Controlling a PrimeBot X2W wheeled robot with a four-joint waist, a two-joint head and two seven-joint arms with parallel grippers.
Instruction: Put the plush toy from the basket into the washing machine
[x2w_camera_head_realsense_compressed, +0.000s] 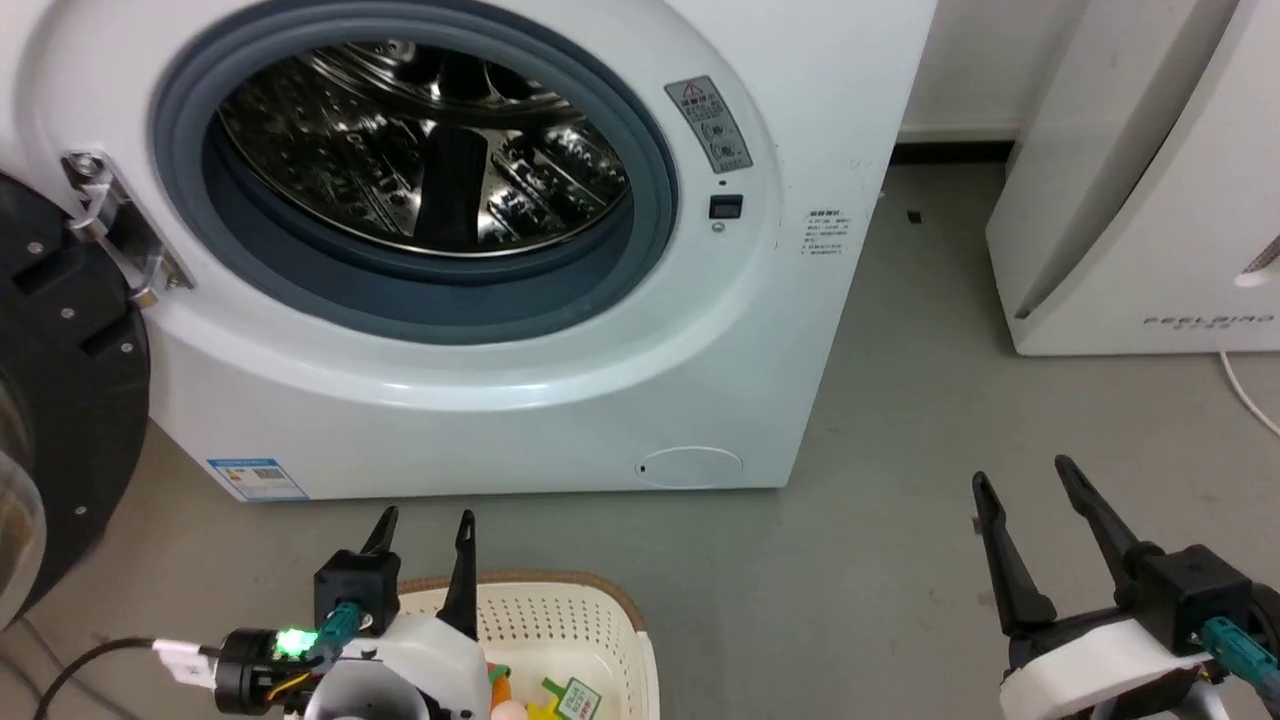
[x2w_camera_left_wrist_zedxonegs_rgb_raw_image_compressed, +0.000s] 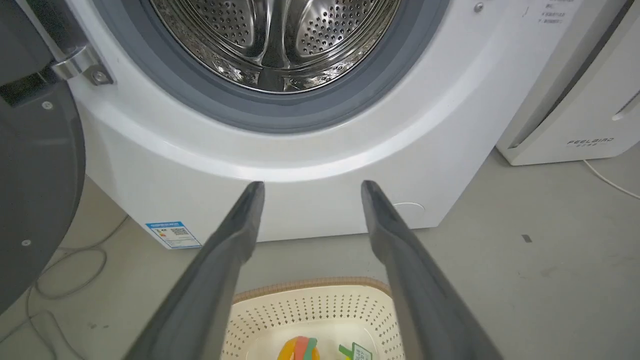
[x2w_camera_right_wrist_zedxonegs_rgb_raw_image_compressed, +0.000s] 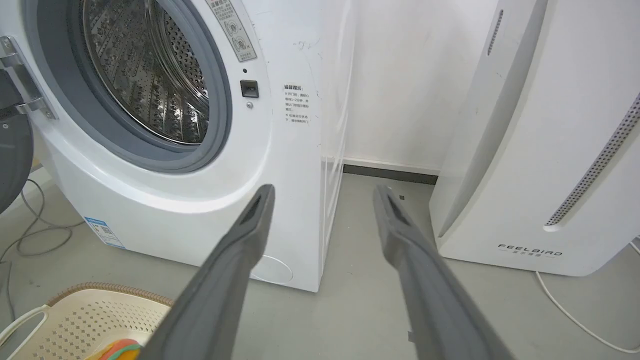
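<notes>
The washer (x2w_camera_head_realsense_compressed: 480, 400) stands ahead of the left claw (x2w_camera_head_realsense_compressed: 427, 513), its door (x2w_camera_head_realsense_compressed: 60, 400) swung aside so the drum can take a load; the basket (x2w_camera_head_realsense_compressed: 560, 610) sits on the floor under that claw, with the toy (x2w_camera_left_wrist_zedxonegs_rgb_raw_image_compressed: 299, 348) lying in it below the fingers. The left claw gapes wide and empty, seemingly poised to dip for the toy; the right claw (x2w_camera_head_realsense_compressed: 1021, 470), well off to its side, is likewise spread and empty.

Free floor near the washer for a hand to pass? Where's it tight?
Bare: floor between washing machine and white FEELBIRD appliance; strip between its front and basket. Tight: robot's left, open door and cables.
</notes>
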